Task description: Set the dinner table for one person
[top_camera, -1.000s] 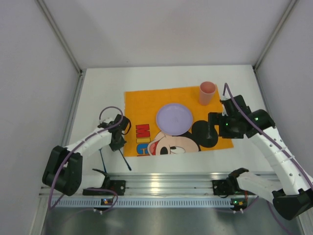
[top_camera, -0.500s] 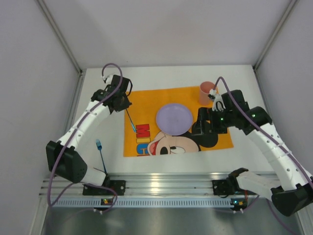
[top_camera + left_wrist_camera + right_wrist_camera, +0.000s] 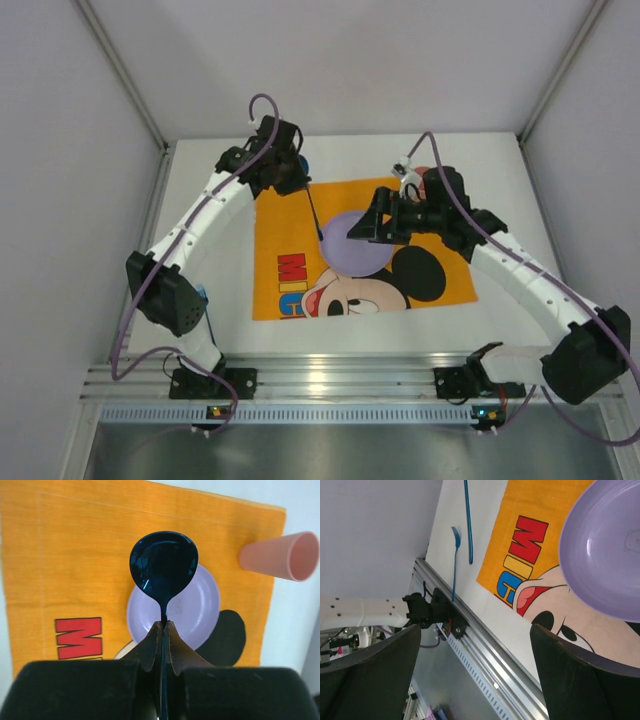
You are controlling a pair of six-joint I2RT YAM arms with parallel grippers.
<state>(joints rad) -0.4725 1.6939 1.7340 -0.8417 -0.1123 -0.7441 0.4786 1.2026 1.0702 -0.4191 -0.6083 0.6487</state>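
A dark blue spoon is clamped by its handle in my left gripper, its handle end hanging over the lilac plate. In the top view the left gripper is at the far left corner of the orange Mickey placemat, and the spoon slants toward the plate. My right gripper stands open above the plate's far edge with nothing between its fingers. A pink cup stands on the mat's far right corner. The white dinner table carries it all.
A blue fork lies on the bare table left of the placemat, near the aluminium rail. In the top view the fork is mostly hidden by the left arm. Grey walls close in the table.
My left arm has lifted the spoon from the near left of the table and swung to the mat's far left corner. The right arm has moved left to above the plate.
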